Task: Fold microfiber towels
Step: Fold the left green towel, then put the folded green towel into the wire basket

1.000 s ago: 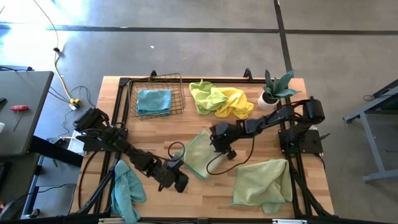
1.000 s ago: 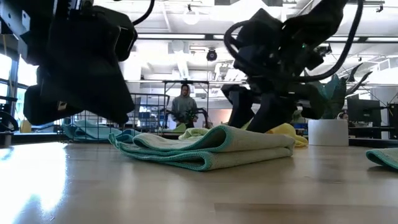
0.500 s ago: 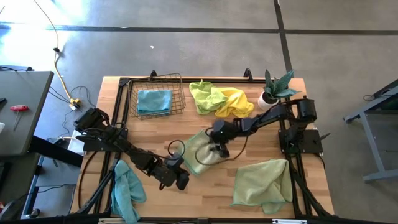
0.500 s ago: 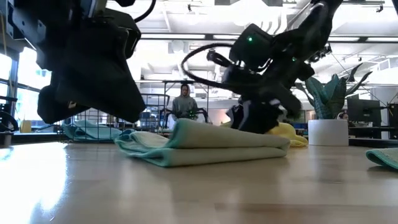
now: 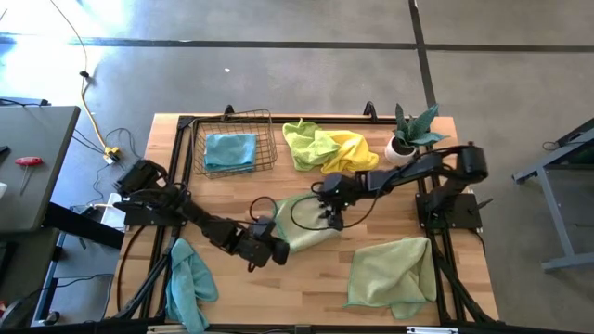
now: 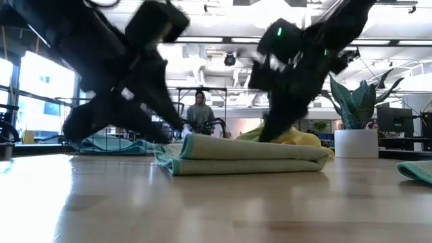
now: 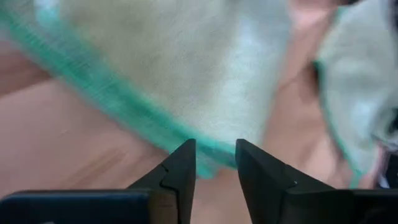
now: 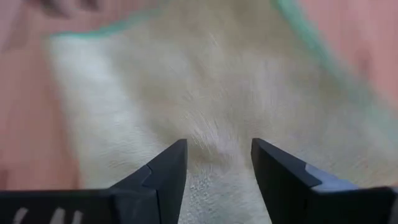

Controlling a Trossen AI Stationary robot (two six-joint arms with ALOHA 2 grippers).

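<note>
A pale sage towel (image 5: 304, 230) with a teal hem lies folded in several layers on the middle of the table (image 5: 278, 295); in the low view the towel (image 6: 243, 156) is a flat stack. My left gripper (image 5: 276, 250) is at its near left edge, open, with the hemmed edge (image 7: 155, 121) just ahead of its fingertips (image 7: 214, 154). My right gripper (image 5: 331, 219) slants down over the towel's far right part, open, its fingers (image 8: 219, 155) astride the top layer (image 8: 205, 81). My left gripper has the towel's teal hem (image 7: 211, 163) in the gap between its open fingers, near the table; I cannot tell whether they touch it. My right gripper points down onto the towel's top layer (image 8: 214, 140); I cannot tell whether its open fingertips rest on the cloth.
A wire basket (image 5: 269, 139) at the far left holds a light blue towel (image 5: 230, 150). Lime green and yellow towels (image 5: 329, 148) lie bunched at the far middle, beside a potted plant (image 5: 408, 139). Another sage towel (image 5: 392, 271) lies near right, a teal one (image 5: 188, 283) near left. A person (image 6: 200, 115) stands beyond the table.
The sage towel, already folded before, has become flatter and now lies a little farther toward the table's right. My left gripper has moved toward the far side, up to the towel's near edge. My right gripper has rolled at the wrist over the towel.
</note>
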